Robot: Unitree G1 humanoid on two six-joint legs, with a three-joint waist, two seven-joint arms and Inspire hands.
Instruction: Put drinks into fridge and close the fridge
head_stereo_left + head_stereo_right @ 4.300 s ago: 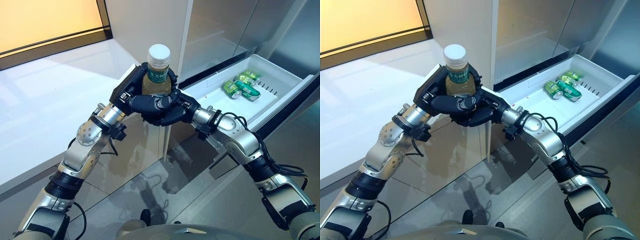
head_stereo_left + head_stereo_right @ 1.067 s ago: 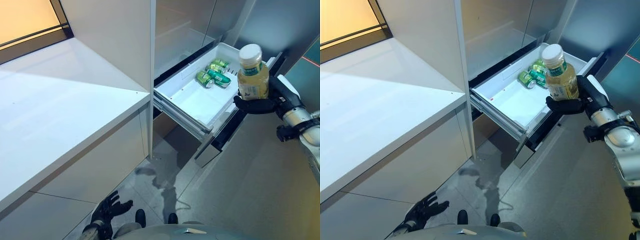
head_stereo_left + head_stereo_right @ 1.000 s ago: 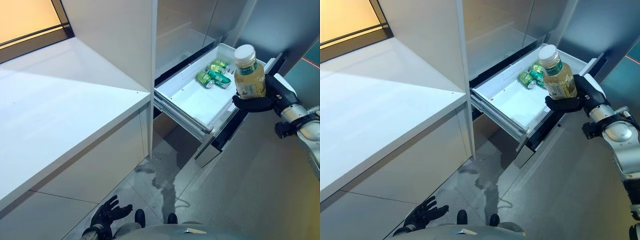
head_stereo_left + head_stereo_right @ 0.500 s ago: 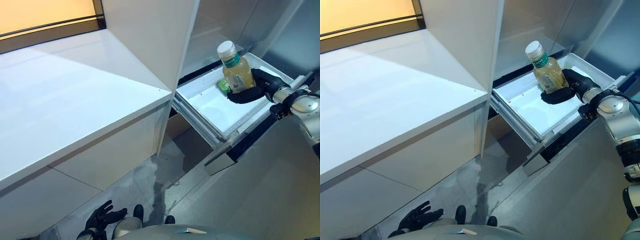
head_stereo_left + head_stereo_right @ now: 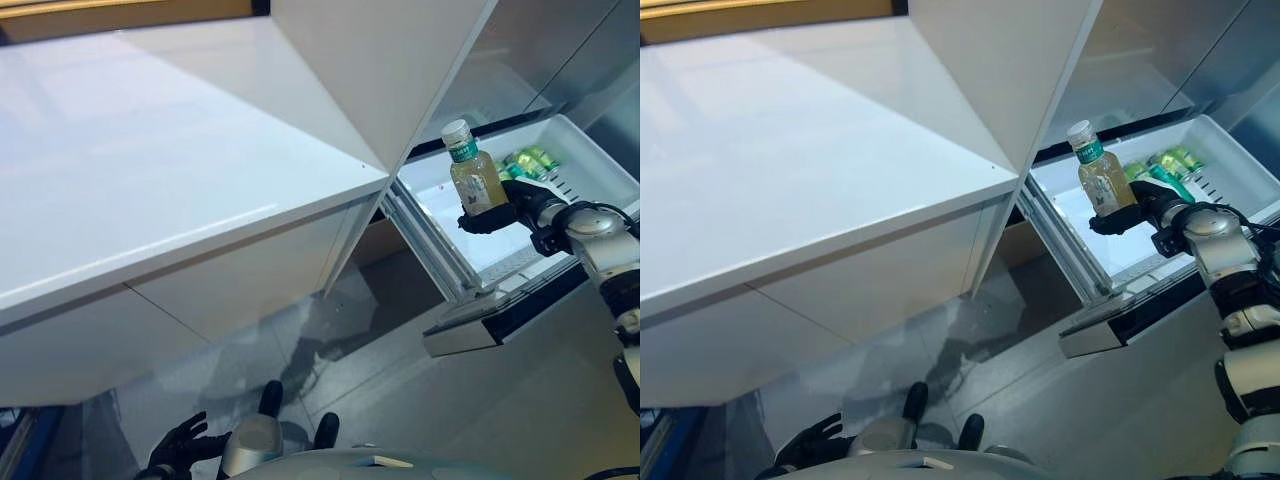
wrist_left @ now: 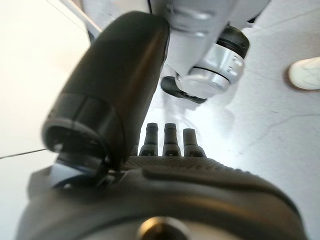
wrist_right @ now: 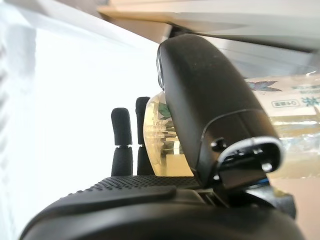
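My right hand (image 5: 520, 206) is shut on a bottle (image 5: 470, 176) of yellow drink with a white cap and green label. It holds the bottle upright over the open white fridge drawer (image 5: 592, 152). The bottle also shows in the right eye view (image 5: 1099, 176) and in the right wrist view (image 7: 165, 150), gripped between thumb and fingers. Green cans (image 5: 527, 162) lie in the back of the drawer. My left hand (image 5: 178, 450) hangs low near the floor with its fingers spread, and it shows in the left wrist view (image 6: 165, 142).
A white counter (image 5: 150, 150) fills the left, with a tall white panel (image 5: 400, 60) beside the fridge. The drawer's dark front (image 5: 500, 315) sticks out over the grey floor. A person's white shoe (image 6: 305, 75) shows on the floor.
The camera has swung, shifting the whole scene. My right hand has carried the bottle over to the drawer. The left hand has let go of the bottle and moved down low.
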